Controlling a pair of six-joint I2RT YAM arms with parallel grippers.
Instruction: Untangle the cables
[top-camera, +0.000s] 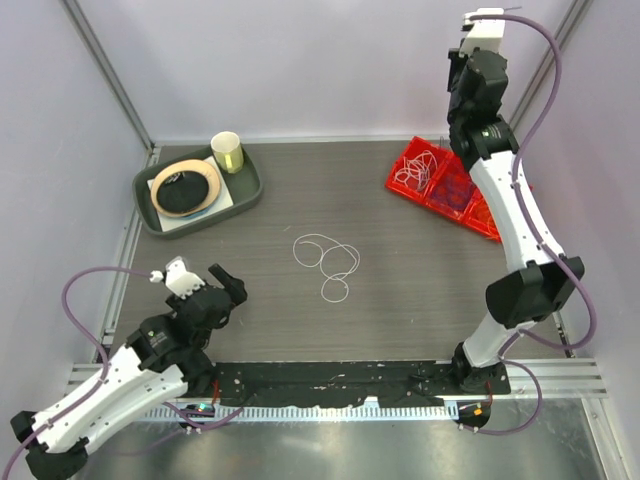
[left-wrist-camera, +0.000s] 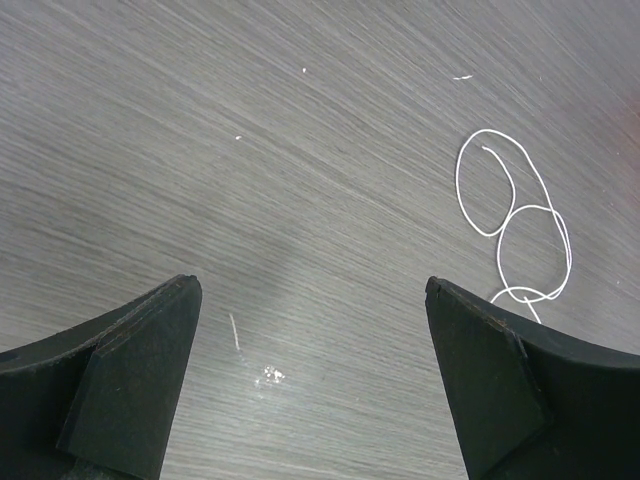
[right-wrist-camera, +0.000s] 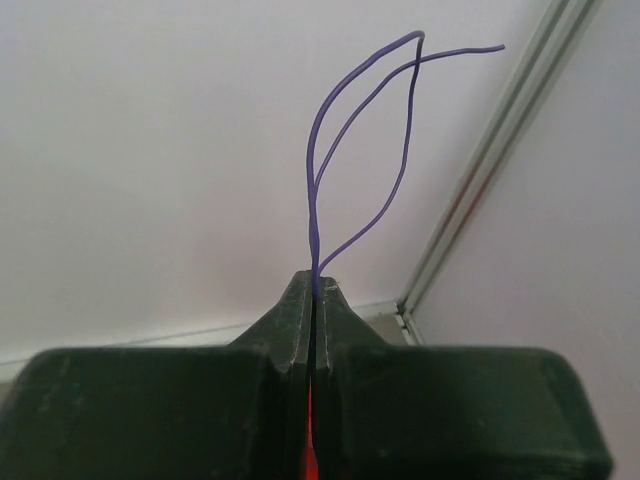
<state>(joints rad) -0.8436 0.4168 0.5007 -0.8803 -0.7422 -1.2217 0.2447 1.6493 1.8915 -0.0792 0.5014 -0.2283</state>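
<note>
A thin white cable (top-camera: 325, 258) lies in loose loops on the grey table, near its middle. The left wrist view shows the same white cable (left-wrist-camera: 512, 222) up and to the right of my left gripper (left-wrist-camera: 310, 285). That left gripper (top-camera: 228, 282) hovers low over the table's near left, open wide, with only bare table between its fingers. My right gripper (right-wrist-camera: 315, 290) is raised high at the back right, pointing at the wall. It is shut on a purple cable (right-wrist-camera: 345, 150) that loops upward from the fingertips. More white cables (top-camera: 418, 166) lie bunched in a red tray (top-camera: 470, 205).
At the back left, a dark green tray (top-camera: 245, 195) carries a round plate (top-camera: 186, 187) and a pale cup (top-camera: 228, 152). The red tray sits at the back right beside the right arm. Walls and metal frame posts enclose the table.
</note>
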